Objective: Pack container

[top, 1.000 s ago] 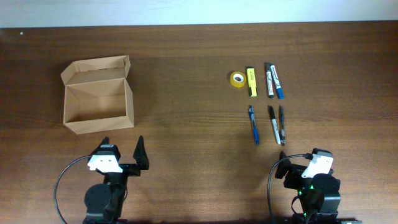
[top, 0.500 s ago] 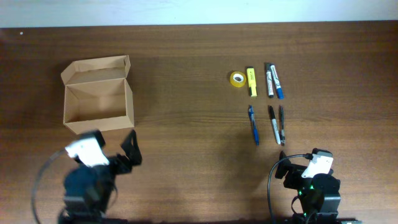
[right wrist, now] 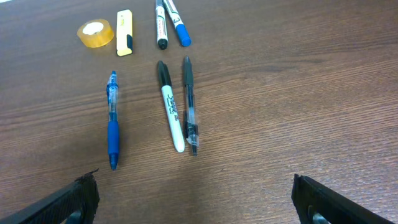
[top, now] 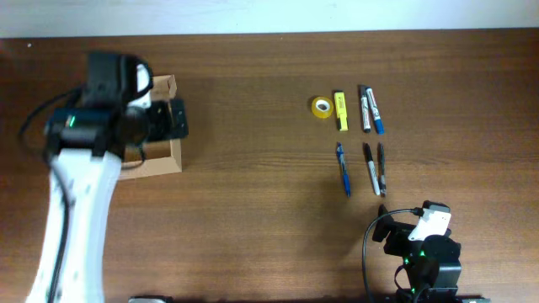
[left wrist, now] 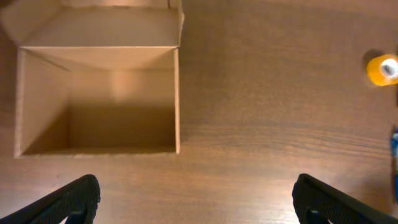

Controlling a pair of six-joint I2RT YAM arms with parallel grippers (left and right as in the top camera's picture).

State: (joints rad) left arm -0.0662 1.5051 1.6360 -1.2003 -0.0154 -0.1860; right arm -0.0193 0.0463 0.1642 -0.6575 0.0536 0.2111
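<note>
Nothing is packed yet, as far as you can see. The container (left wrist: pixel 121 93) sits at the far left of the table (top: pixel 253 210), open and bare inside, with its lid flap folded back on the far side. Every item lies well apart from it to the right, so the whole job is left.

Your left gripper (left wrist: pixel 196 186) hangs over the container with its jaws wide and holds nothing. Your right gripper (right wrist: pixel 194 183) waits at the near right, just short of the pens, equally wide and empty.

The container is plain matte tan cardboard, thin-walled with crisp folds; judge it light and easy to shove. The table is dark wood with fine grain.

In the far row are a glossy yellow tape roll (right wrist: pixel 95 33), a flat, stubby yellow highlighter (right wrist: pixel 124 32), a black-capped marker (right wrist: pixel 160 28) and a blue-capped marker (right wrist: pixel 177 25). Nearer you lie a blue pen (right wrist: pixel 112 124), a white-barrelled marker (right wrist: pixel 170 109) and a slim black pen (right wrist: pixel 189 106). The barrels are smooth, round plastic and probably prone to rolling.
</note>
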